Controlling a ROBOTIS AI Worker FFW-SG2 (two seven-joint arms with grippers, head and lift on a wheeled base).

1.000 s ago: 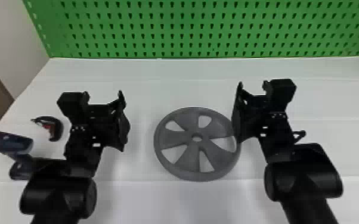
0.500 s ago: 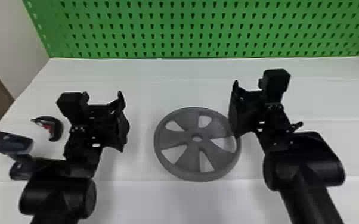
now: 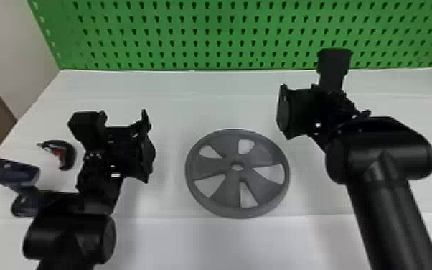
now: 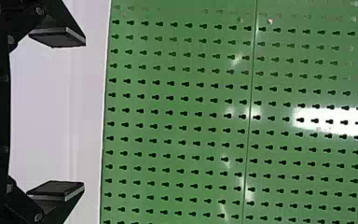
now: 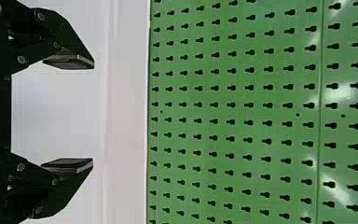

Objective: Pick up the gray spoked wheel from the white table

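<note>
The gray spoked wheel (image 3: 215, 163) lies flat on the white table (image 3: 168, 97), between the two arms. To its left stands my left gripper (image 3: 145, 147), apart from the wheel. My right gripper (image 3: 284, 111) is up to the right of the wheel's far edge, not touching it. In the left wrist view the left gripper (image 4: 57, 114) has its fingers wide apart with nothing between them. The right wrist view shows the right gripper (image 5: 69, 114) open and empty as well.
A green pegboard (image 3: 226, 36) rises along the table's back edge. At the left, a dark blue power drill (image 3: 18, 174) and a small black and red tool (image 3: 66, 154) lie beside the left arm.
My right gripper has moved away from the wheel's right edge, toward the pegboard, and its wrist has tilted. The left arm and the wheel have stayed in place.
</note>
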